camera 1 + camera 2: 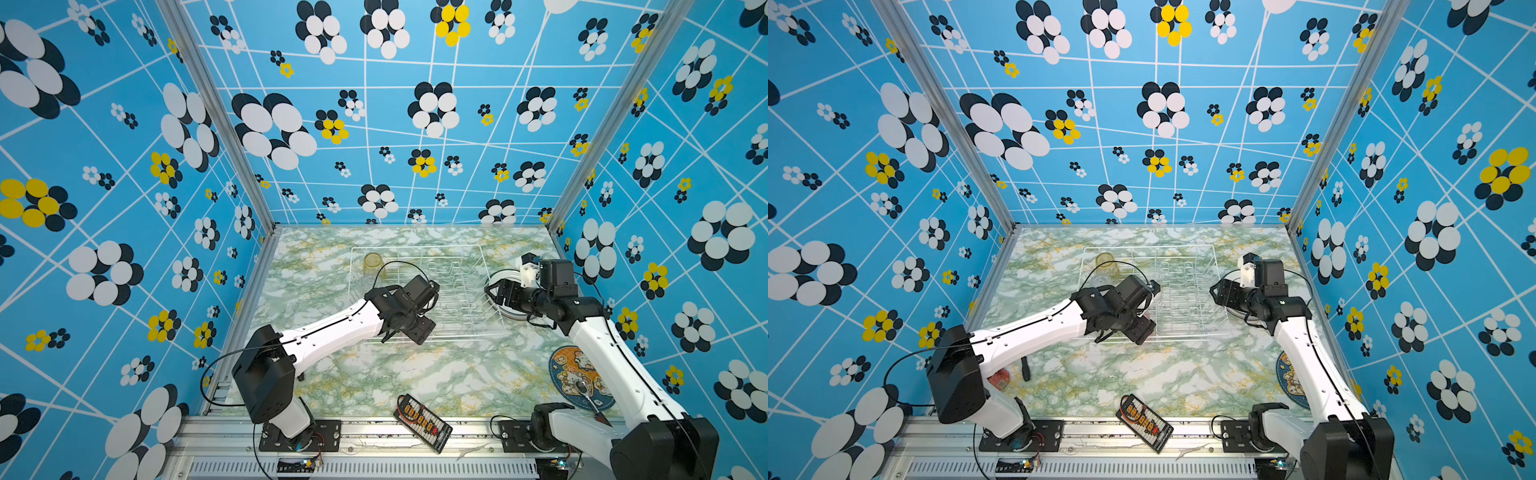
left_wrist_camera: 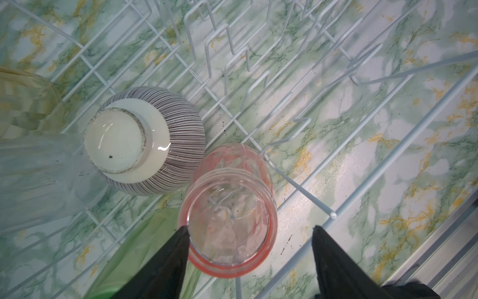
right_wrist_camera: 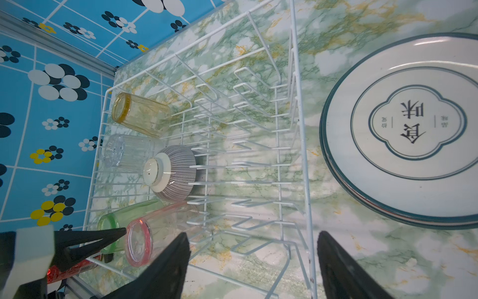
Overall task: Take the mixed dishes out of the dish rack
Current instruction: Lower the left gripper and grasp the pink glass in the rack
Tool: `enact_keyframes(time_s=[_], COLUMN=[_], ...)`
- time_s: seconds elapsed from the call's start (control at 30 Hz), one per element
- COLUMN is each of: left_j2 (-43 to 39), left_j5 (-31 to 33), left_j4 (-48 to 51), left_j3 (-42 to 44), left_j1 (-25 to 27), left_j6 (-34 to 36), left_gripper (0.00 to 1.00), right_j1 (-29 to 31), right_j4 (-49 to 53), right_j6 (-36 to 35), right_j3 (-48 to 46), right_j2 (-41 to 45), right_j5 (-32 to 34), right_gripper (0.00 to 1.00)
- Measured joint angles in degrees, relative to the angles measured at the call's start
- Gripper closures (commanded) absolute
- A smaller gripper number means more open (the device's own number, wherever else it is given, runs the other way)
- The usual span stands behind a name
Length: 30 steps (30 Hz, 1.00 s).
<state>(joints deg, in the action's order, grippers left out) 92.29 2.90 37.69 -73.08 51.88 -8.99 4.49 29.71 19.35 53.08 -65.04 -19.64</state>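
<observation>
Hovering over the 7 o'clock corner of the dish rack [image 1: 465,286] in both top views is the left tool [image 1: 390,334]; the right tool [image 1: 490,291] hangs near stacked plates [image 1: 512,314] on the tabletop [image 1: 415,374] at the rack's 3 o'clock. Left wrist view: jaws wide, empty, one finger [image 2: 170,259] just beside the pink tumbler [image 2: 232,181] lying in the rack. Right wrist view: jaws wide, empty.

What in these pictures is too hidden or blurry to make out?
Plates: right wrist view, cut off by the picture's edge; how many are stacked is unclear.
Green tumbler: left wrist view, mostly behind a finger of the left pincer.
Bowl and pink tumbler: both top views, hidden under the left arm.
Red can: right wrist view, half behind the left pincer; label unreadable.
</observation>
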Motion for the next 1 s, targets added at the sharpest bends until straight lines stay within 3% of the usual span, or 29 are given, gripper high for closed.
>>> enact_keyframes(time_s=[0.4,1.0], left_j2=[5.8,2.2], left_j5=[3.3,7.7], left_j4=[1.4,3.2], left_j3=[-5.9,-5.7], left_j1=[-0.5,1.8], left_j6=[0.0,0.1], left_gripper=[0.23,0.24], right_j1=[0.0,0.0], right_j4=[-0.4,-2.6], right_j6=[0.0,0.2], right_j3=[0.0,-0.1], right_j2=[-1.3,-3.7], right_j5=[-0.2,-0.7], right_gripper=[0.2,0.2])
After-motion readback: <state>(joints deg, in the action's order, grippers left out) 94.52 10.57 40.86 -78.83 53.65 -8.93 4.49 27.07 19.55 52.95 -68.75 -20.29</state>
